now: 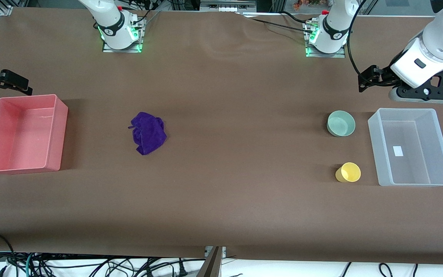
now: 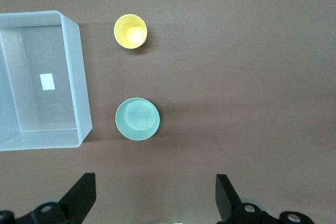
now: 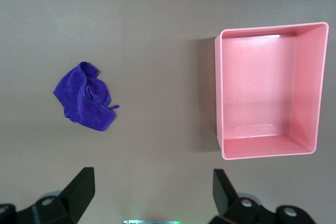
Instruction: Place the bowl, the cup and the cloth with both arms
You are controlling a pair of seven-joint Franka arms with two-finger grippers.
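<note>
**A:** What lies on the brown table (image 1: 221, 200) in front of you?

**B:** Take the clear bin (image 1: 412, 146) as your landmark, at the left arm's end. The pink bin (image 1: 23, 132) sits well apart from it, at the right arm's end. The cloth (image 1: 148, 132), a crumpled purple heap, lies between the two bins, much closer to the pink one. The bowl (image 1: 341, 123) stands just beside the clear bin, and the cup (image 1: 348, 172) stands beside the same bin, nearer the front camera than the bowl.

**A:** And your grippers?

**B:** Your left gripper (image 2: 155, 198) hangs with its fingers spread wide, holding nothing, above the table by the clear bin's upper corner. Your right gripper (image 3: 152, 195) is also spread and empty, above the table edge by the pink bin.

**A:** Which arm for what?

**B:** I judge the left arm suits the bowl, which is closer to it than the cup; the right arm suits the cloth.
</note>
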